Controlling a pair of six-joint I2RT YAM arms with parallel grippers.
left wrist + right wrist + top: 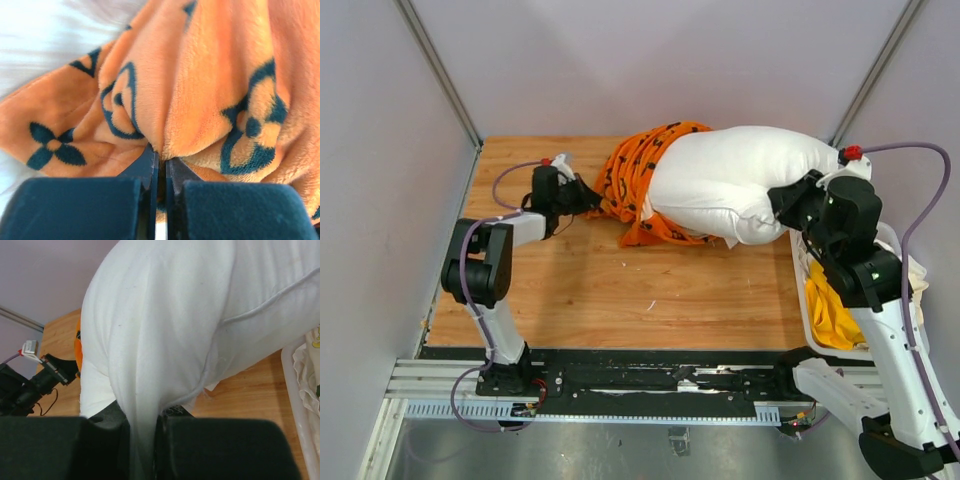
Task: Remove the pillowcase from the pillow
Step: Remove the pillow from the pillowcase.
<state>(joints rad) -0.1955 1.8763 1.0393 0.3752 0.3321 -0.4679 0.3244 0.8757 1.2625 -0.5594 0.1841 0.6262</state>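
Pillowcase: mostly off, bunching over pillow left end. Left gripper pinching case; right gripper clamping pillow.

The pillow is large, plump and plain white, with a piped seam along its edge. Its right end is held up well above the far right part of the wooden table. Most of it is bare; only its left end sits inside the pillowcase. A fold of white cloth at its right end is drawn tight between the fingers of the right gripper.

The pillowcase is bright orange plush printed with dark flower and circle motifs. It is bunched in deep wrinkles around the pillow's left end, and 1 strip shows under the pillow's near edge. The left gripper pinches a gathered fold at its left side.
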